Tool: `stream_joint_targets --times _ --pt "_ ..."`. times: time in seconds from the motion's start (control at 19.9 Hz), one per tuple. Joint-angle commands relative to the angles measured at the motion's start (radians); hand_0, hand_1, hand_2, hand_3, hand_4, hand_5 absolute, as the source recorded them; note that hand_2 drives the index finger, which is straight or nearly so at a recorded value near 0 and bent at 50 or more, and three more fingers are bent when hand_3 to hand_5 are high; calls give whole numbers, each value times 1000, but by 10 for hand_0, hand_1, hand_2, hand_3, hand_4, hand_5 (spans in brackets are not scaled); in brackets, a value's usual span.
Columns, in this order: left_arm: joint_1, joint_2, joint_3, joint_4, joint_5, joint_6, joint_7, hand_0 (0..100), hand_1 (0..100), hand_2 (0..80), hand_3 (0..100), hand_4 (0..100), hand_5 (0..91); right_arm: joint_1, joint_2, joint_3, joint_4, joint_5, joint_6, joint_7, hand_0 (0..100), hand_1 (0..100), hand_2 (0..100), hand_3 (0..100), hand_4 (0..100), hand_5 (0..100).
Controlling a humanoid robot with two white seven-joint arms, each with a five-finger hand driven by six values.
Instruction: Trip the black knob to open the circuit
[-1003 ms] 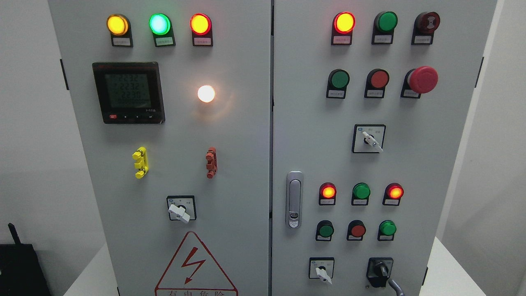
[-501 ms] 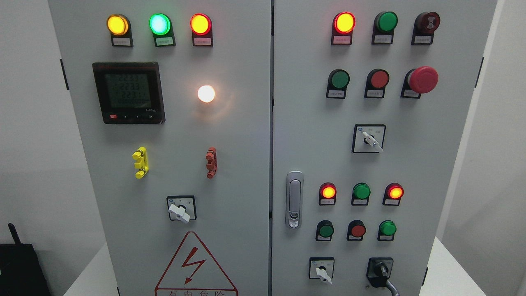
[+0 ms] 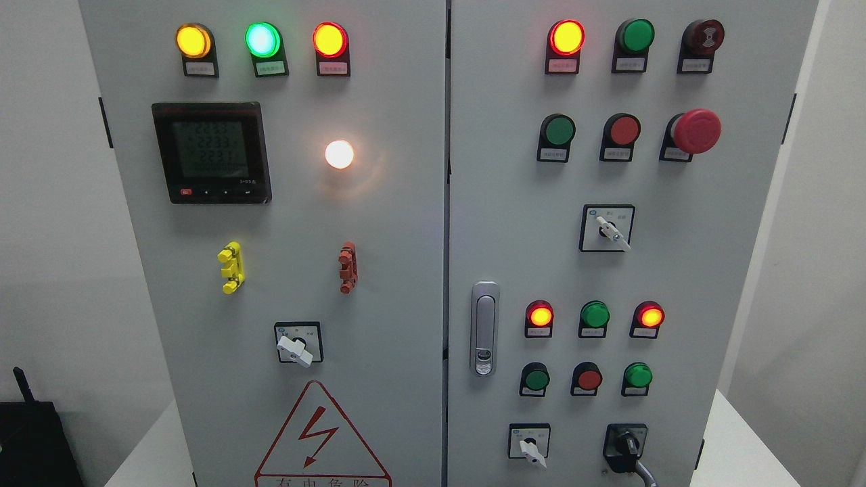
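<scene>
Two doors make up the grey cabinet, and the black knob sits at the bottom right corner of the right-hand door, just right of a small white-handled selector switch and below a row of three small buttons. Its handle looks to point roughly downward, and a grey cable or rod leaves the picture just below it, though I cannot tell what that piece is. Neither robot hand shows anywhere, so whether the fingers are spread or curled cannot be told. To do this well, I would bring the right hand up from below, pinch the knob's handle squarely between thumb and fingers, and turn the wrist in one firm motion rather than nudging. Keep clear of the white selector beside it. Several lamps are lit, including the red lamp at the top of that door; those may be worth watching for a change.
</scene>
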Motion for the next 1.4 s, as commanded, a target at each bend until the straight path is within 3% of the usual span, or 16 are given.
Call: stream_joint_targets --times 0.0,1.35 --pt "0 0 0 0 -23 1 0 120 389 0 0 0 0 4 25 5 -9 0 -1 0 0 65 0 1000 1000 1000" --pt "0 0 0 0 -23 1 0 120 389 0 0 0 0 1 25 27 -9 5 -4 6 0 63 0 1000 1000 1000"
